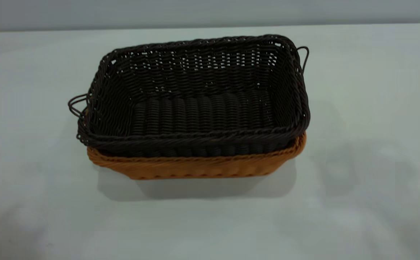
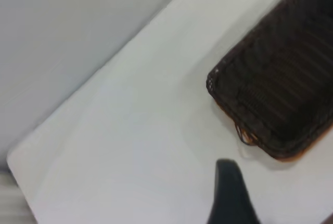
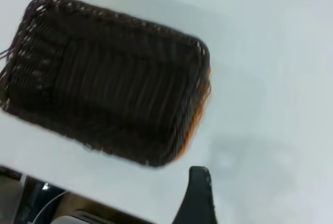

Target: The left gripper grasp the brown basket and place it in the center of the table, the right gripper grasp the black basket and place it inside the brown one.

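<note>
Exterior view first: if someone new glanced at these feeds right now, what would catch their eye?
The black basket nested inside the brown basket, near the middle of the table, its dark rim standing above the orange-tan one. Nothing lies inside it. In the exterior view neither arm appears; each wrist view shows only one dark finger, the left gripper and the right gripper, both clear of the baskets.

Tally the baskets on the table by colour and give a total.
Very dark brown-black woven wicker basket, nested inside the other: 1
Orange-tan woven wicker basket, underneath on the pale grey-white table: 1
Total: 2 baskets
</note>
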`<control>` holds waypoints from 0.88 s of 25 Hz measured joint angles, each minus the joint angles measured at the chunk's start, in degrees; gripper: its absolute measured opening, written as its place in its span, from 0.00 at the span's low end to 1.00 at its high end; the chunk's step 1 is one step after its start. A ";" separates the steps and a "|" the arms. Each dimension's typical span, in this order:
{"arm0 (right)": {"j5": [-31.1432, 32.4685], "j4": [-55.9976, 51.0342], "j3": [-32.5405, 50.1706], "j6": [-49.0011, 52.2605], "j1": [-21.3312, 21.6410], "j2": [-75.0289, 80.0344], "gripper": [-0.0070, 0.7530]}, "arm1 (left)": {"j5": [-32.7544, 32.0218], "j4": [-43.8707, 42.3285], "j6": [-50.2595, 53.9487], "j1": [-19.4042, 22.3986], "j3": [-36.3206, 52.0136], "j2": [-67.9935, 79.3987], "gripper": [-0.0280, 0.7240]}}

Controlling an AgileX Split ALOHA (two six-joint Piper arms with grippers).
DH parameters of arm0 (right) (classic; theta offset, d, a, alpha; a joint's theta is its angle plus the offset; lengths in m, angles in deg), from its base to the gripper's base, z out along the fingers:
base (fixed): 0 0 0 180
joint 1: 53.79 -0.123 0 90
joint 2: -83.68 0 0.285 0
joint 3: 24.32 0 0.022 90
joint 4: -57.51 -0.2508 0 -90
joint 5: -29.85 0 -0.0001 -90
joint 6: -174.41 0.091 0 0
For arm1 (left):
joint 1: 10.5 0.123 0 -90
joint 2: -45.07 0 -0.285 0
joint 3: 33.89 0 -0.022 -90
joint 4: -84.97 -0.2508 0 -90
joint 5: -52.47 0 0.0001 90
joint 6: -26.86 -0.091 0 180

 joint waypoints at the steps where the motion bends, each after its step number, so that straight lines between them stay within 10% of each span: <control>1: 0.14 0.05 2.83 0.00 0.00 -3.70 0.75 | 0.00 -0.01 1.80 0.00 0.21 -0.57 0.62; 17: -5.98 3.68 53.84 0.25 0.00 -49.58 0.75 | 0.00 9.60 7.36 0.00 31.75 -17.01 0.62; 22: -7.74 4.62 55.95 0.93 0.00 -59.21 0.75 | 0.00 9.67 10.10 0.00 43.65 -23.46 0.62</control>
